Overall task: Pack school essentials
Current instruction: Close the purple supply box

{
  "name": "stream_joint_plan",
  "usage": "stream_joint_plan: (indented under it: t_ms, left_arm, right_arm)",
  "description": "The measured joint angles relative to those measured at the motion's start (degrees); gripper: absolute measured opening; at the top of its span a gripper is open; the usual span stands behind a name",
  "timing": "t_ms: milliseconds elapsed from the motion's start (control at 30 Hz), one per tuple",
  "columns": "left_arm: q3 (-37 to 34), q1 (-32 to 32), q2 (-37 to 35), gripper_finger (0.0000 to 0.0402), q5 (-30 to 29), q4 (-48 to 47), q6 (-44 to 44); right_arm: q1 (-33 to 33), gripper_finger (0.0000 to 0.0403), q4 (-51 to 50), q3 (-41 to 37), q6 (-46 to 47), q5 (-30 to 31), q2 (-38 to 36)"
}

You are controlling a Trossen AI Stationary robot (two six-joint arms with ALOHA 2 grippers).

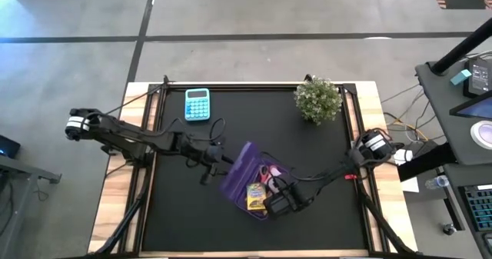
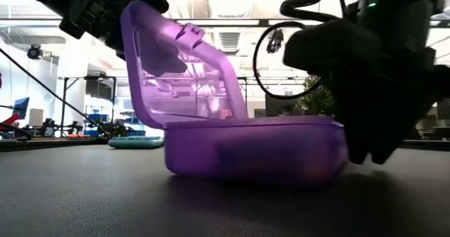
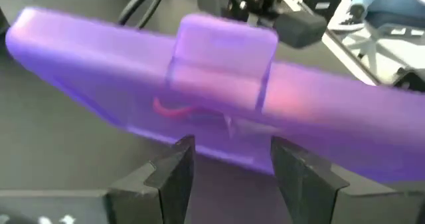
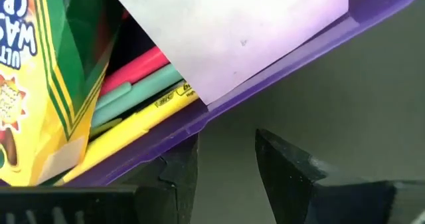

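Packing looking nearly done. Sitting inside the open purple case (image 1: pixel 244 184) near the tabletop (image 1: pixel 192 228) middle: crayon box (image 4: pixel 40 84), pink, green and yellow pens (image 4: pixel 143 94), lilac pad (image 4: pixel 226 31), all crowding one corner in the right wrist view. Showing red through the lid (image 3: pixel 219 98) in the left wrist view, probably the scissors (image 1: pixel 267 172), also inside from above. Blue pen not made out, likely buried under the rest.

Nothing loose lying on the tabletop that belongs to the set; only a calculator (image 1: pixel 197 104) and a plant (image 1: pixel 318 99) sitting at the far edge, well apart from the case.

Lid standing up, tilted away from the base, not shut. Left claw (image 3: pixel 229 164) spread apart, empty, hovering just at the lid's edge below the latch tab, fingers (image 3: pixel 174 174) straddling it without pinching. Right claw (image 4: pixel 226 164) partly apart, holding nothing, sitting just outside the case wall by the crayon corner, probably steadying the base.

Remaining: pushing the lid down and snapping the latch. Possibly checking the pad lying flat first, since sitting slanted over the pens and maybe blocking closure.
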Motion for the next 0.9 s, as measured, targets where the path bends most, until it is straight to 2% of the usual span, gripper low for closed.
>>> stream_joint_plan:
  t_ms: [333, 633, 767, 900]
  left_arm:
    - [-0.07, -1.26, 4.66, 0.0182, 0.24, 5.74, -3.96]
    - [-0.08, -1.96, 10.61, 0.0182, 0.26, 13.26, -6.65]
    - [-0.04, -2.01, 12.26, 0.0182, 0.24, 15.68, -8.02]
    - [-0.04, -2.07, 13.49, 0.0182, 0.12, 16.5, -8.65]
  right_arm:
    - [-3.59, 0.0139, 2.52, 0.0, -6.02, 2.75, 0.04]
    - [-4.64, 0.0139, 3.0, 1.08, -12.02, 2.46, -1.26]
    - [-4.68, 0.0139, -0.46, 1.94, -12.47, 2.19, -3.19]
    - [-4.66, 0.0139, -8.32, 3.63, -12.03, 2.09, -6.13]
